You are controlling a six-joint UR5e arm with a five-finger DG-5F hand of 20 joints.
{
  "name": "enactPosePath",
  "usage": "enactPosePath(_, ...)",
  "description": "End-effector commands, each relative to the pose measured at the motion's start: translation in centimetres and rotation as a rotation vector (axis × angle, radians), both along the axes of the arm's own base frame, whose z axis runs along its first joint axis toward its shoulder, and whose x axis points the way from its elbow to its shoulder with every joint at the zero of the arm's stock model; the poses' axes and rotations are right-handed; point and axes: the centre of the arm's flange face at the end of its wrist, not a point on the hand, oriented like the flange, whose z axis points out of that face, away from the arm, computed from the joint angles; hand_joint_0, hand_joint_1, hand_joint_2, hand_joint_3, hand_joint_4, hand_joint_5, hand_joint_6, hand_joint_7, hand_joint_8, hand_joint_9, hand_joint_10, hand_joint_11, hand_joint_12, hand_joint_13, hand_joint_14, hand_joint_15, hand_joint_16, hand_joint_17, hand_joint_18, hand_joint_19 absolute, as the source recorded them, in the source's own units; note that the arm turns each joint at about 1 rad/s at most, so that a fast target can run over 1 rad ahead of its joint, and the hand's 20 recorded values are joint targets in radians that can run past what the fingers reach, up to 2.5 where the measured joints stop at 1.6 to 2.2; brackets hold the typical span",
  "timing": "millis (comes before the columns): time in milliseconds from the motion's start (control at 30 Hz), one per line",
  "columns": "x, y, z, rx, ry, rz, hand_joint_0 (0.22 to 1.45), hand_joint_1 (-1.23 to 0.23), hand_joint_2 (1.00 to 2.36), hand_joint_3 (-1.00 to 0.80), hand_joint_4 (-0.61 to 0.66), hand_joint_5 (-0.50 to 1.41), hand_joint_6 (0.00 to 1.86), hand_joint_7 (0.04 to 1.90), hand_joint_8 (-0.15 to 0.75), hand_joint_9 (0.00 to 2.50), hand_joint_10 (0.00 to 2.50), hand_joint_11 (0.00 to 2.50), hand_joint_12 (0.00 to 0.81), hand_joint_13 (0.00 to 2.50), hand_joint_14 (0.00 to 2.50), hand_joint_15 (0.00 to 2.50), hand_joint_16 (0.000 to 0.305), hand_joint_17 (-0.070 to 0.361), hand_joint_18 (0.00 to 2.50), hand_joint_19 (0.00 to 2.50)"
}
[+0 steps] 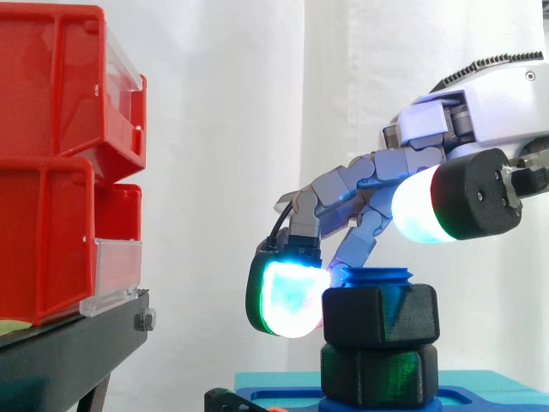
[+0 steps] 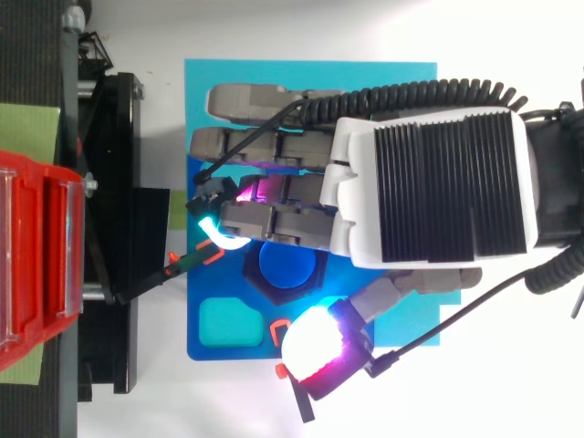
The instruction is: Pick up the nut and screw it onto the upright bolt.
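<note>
As far as the pictures showed, the picking-up was done and most of the screwing too. The black hex nut [image 1: 380, 315] sat on the upright blue bolt [image 1: 377, 276], low enough that the bolt's threaded top stood just clear above it. From above, the bolt's round end [image 2: 290, 265] showed in the middle of the nut [image 2: 253, 271]. Directly under the nut was a second black hex piece [image 1: 377, 375], the two close enough to look like they were touching. Whether that lower piece was another nut or part of the bolt's seat could not be told. The stack rose from a blue fixture plate [image 2: 196, 338] with a teal rounded-square recess [image 2: 228, 321] beside the bolt, all lying on a teal mat [image 2: 310, 73]. My judgement was that little was left: perhaps a last turn to snug the nut down, then letting go and lifting away.

The hand [image 1: 369, 176] hung over the bolt, its palm [image 2: 429, 182] above the fixture. It was loosely spread with the fingers half bent, not closed round anything. One cyan-glowing fingertip pad [image 1: 290, 296] pressed against the nut's left flank. The thumb pad [image 1: 420, 206], glowing white with a green edge, stood higher than the nut and apart from it, so nothing was pinched. From above, that pad [image 2: 315, 351] lay off to one side of the bolt. Red bins [image 1: 51, 172] on their black stand [image 1: 69, 352] stood well away from the work.
</note>
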Motion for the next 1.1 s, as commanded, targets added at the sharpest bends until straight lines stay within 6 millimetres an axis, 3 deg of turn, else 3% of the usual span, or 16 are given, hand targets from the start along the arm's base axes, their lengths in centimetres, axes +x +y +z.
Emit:
enactPosePath(0,0.0,-0.1,0.0,0.000,0.000,-0.002,0.51,-0.19,1.00,-0.50,0.21,-0.05,0.50,1.18,0.253,0.61,0.00,0.00,0.270,0.27,0.00,0.00,0.028,0.064,0.00,0.00)
enactPosePath(533,-0.2,-0.9,0.0,-0.001,0.010,-0.010,0.53,-0.23,1.00,-0.50,0.19,-0.02,0.50,1.37,0.265,0.71,0.00,0.00,0.253,0.39,0.00,0.00,0.024,0.053,0.00,0.00)
enactPosePath(800,-0.2,-1.7,0.0,-0.002,0.009,-0.020,0.55,-0.29,1.00,-0.50,0.12,0.04,0.51,1.49,0.271,1.18,0.00,0.00,0.191,0.72,0.00,0.00,0.014,0.031,0.33,0.00)
enactPosePath(1067,-0.3,-2.3,0.0,-0.002,0.009,-0.026,0.56,-0.33,1.00,-0.50,0.06,0.05,0.57,1.35,0.273,1.39,0.00,0.00,0.165,0.89,0.00,0.00,0.010,0.023,0.52,0.00)
